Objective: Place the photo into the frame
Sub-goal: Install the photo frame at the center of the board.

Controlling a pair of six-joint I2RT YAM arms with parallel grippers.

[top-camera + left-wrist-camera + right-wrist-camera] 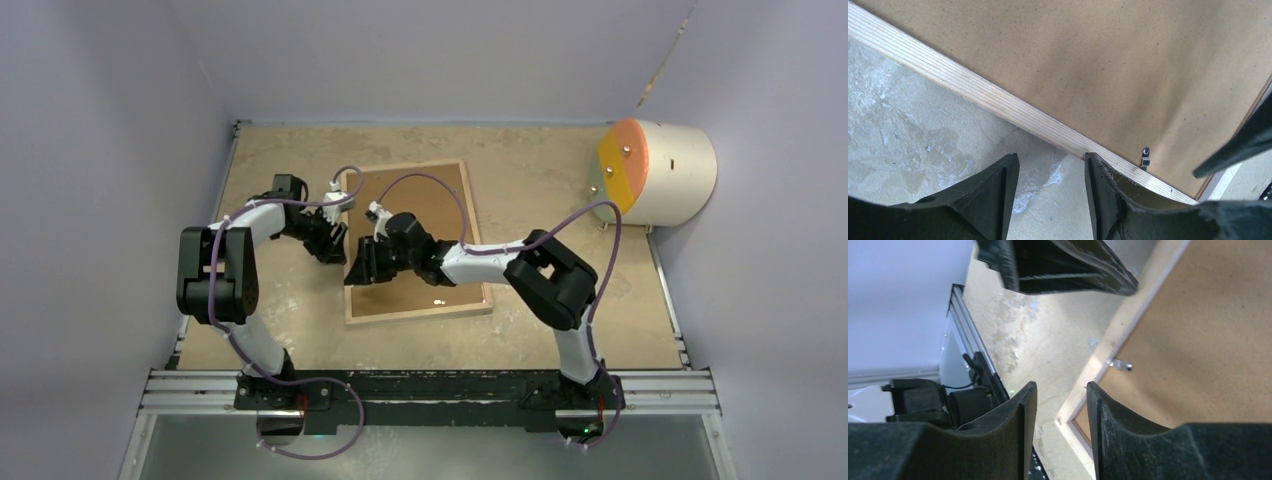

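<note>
The frame [420, 312] lies back up in the middle of the table, its light wood rim around the brown backing board [440, 200]. The photo is hidden. My left gripper [330, 245] is open and empty at the frame's left edge; in the left wrist view [1050, 165] its right fingertip reaches the wood rim [998, 100]. A small metal clip [1145, 157] sits on the backing board [1123, 65]. My right gripper [360, 268] is open and empty over the frame's near left corner [1060, 390], above the rim [1108, 340] near a clip [1120, 364].
A white cylinder with an orange face [655, 170] lies at the back right. Grey walls close in the table on three sides. A metal rail [430, 390] with the arm bases runs along the near edge. The two grippers are close together.
</note>
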